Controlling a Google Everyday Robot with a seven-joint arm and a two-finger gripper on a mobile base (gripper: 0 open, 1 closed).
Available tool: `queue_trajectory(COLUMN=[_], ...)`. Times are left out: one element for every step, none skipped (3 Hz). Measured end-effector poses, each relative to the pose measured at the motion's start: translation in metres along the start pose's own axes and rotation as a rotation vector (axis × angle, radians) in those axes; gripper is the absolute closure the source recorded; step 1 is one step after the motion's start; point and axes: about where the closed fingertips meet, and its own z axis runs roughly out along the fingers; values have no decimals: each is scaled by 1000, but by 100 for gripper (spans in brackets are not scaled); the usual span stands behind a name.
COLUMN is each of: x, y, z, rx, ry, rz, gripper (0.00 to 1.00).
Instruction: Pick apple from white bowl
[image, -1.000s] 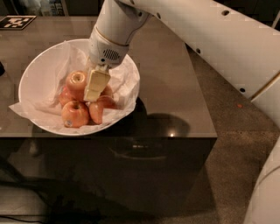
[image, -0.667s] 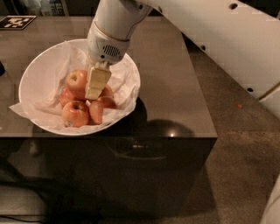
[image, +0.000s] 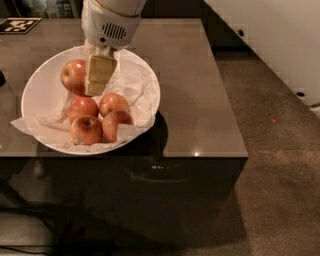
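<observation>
The white bowl (image: 35, 85), lined with crumpled white paper, stands on the left part of the dark table. My gripper (image: 85, 86) hangs over the bowl from the white wrist (image: 107, 22) above. It is shut on one red-orange apple (image: 71, 76), held against the beige finger (image: 100, 74) and raised above the others. The second finger is hidden behind the apple. Four more apples lie in the front of the bowl: two (image: 82, 107) (image: 114, 102) in the middle and two (image: 86, 130) (image: 117, 123) nearer the front rim.
The bowl sits near the front edge of the table (image: 200, 100). A black-and-white marker tag (image: 19, 25) lies at the table's back left corner. Carpeted floor (image: 280, 165) runs along the right, with my white arm above it.
The gripper has closed on the back-left apple and lifted it up and away from the pile. The other apples stay in the bowl.
</observation>
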Motion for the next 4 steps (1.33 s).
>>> queue_trajectory(x=[-12,-26,-52,-52], y=[-6,-13,-16,-16], z=[-19,-45,-80,-80], rx=[24,52,127,127], ry=[16,22,18,18], rz=[-18,-47,-86,-86], gripper=[100,100,100,100])
